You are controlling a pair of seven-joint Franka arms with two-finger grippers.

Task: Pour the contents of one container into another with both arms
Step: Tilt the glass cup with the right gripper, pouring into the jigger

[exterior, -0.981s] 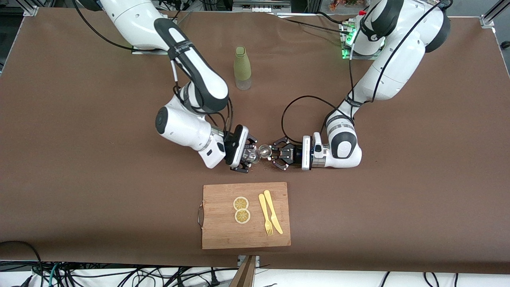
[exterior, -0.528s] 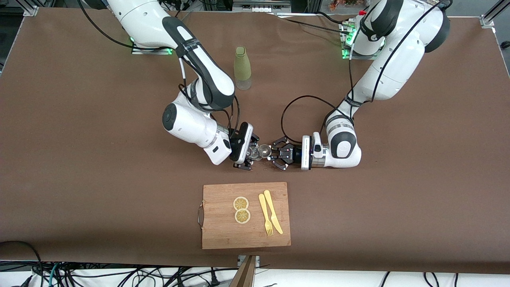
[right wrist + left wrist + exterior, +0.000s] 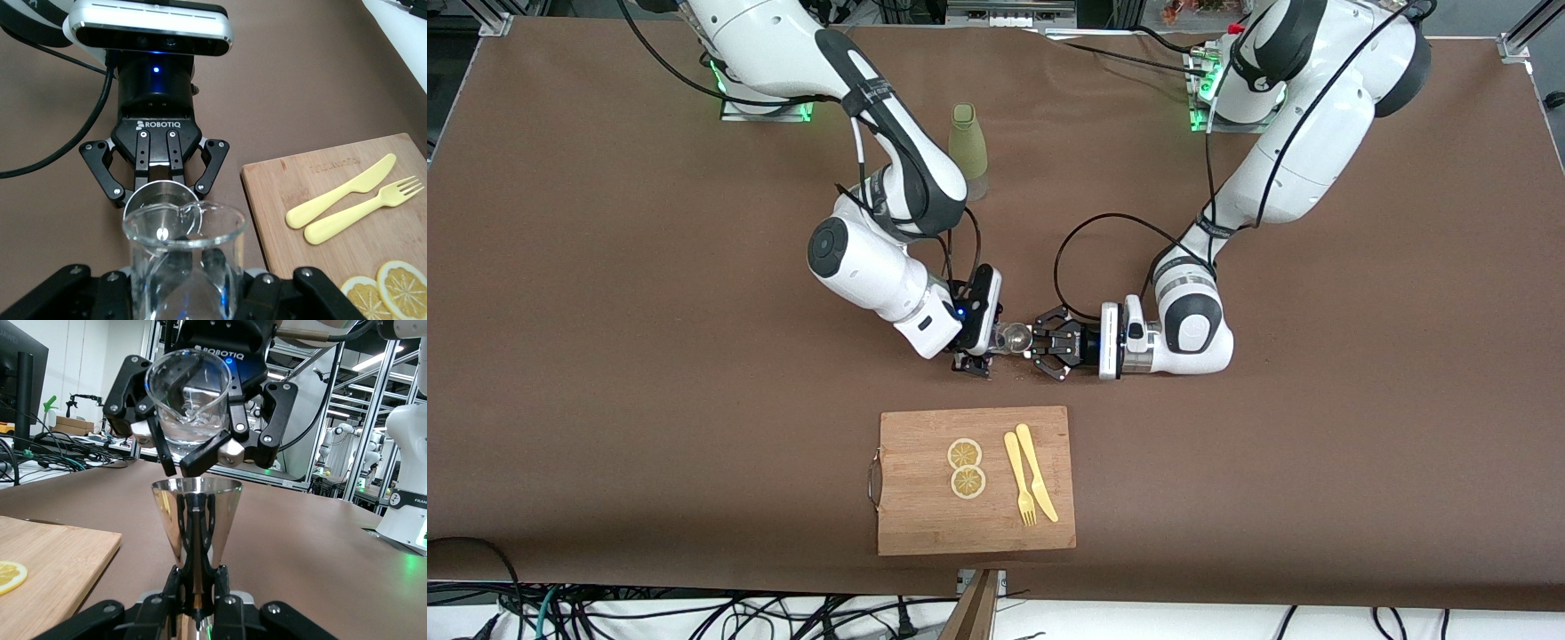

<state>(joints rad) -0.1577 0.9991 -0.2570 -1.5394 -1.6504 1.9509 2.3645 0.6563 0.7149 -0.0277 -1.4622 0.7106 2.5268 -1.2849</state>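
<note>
Bright, even light; edges perhaps softened

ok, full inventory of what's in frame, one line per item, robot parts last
glass: one, clear, held tilted by the right gripper, its rim above the jigger's cup
jigger: one, silver, held upright by the left gripper
bottle: one, olive green with clear base, upright, farther from the front camera than both grippers
cutting board: one, wooden, nearer the front camera than the grippers
lemon slices: two, yellow, on the board
fork: one, yellow, on the board
knife: one, yellow, on the board beside the fork
table: one, brown cover
right gripper: one, black, jaws shut on the glass
left gripper: one, black, jaws shut on the jigger
</note>
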